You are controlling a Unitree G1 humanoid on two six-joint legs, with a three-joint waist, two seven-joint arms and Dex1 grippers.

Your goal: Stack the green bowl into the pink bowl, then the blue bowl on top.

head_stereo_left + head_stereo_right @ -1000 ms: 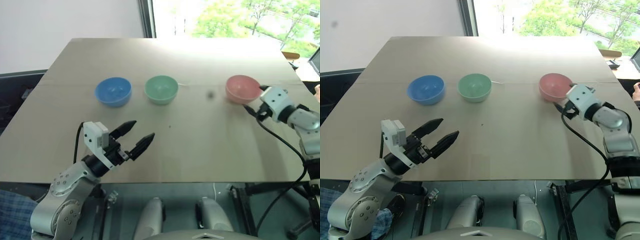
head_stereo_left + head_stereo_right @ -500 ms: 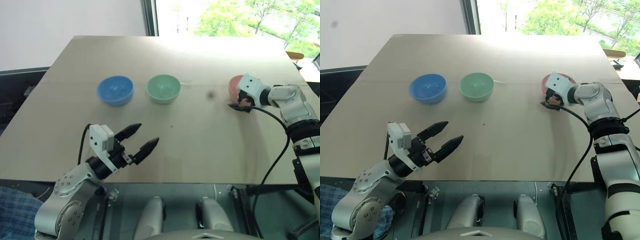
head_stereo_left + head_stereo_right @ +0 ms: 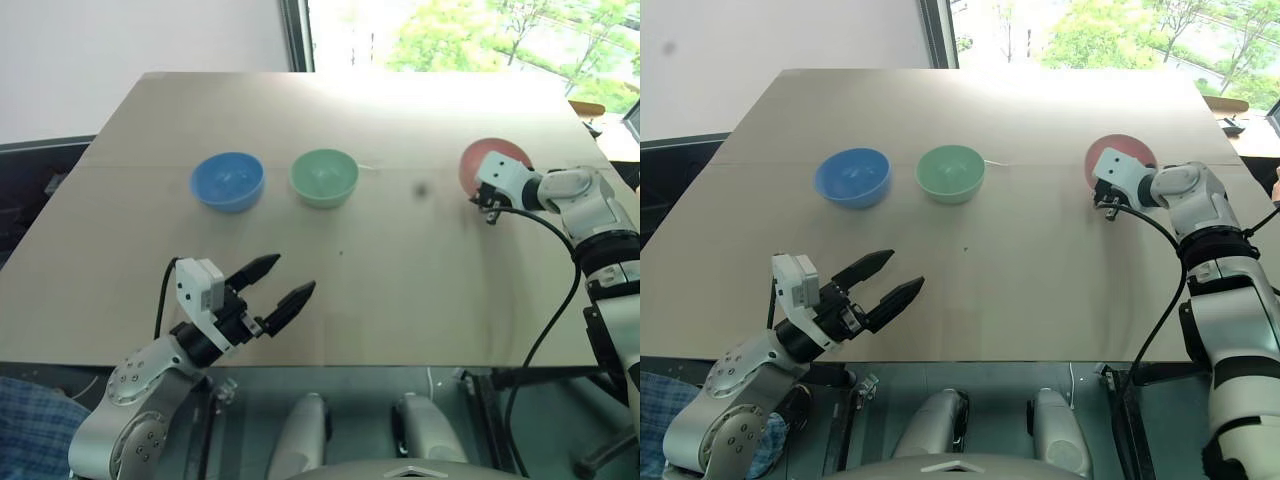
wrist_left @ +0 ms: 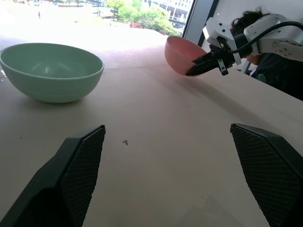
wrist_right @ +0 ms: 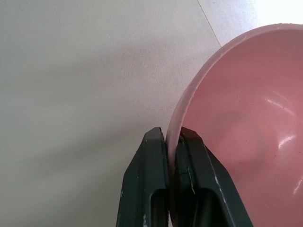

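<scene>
Right hand is clamped on the pink bowl's rim, bowl tilted. Left hand is spread wide over the table, holding nothing.

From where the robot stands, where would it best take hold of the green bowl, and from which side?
Probably by the rim. The green bowl sits upright and open on the table, with a thin wall, so one finger could go inside and one outside. The near edge, facing the open left gripper, looks easiest. The right gripper pinches the pink bowl the same way.
</scene>
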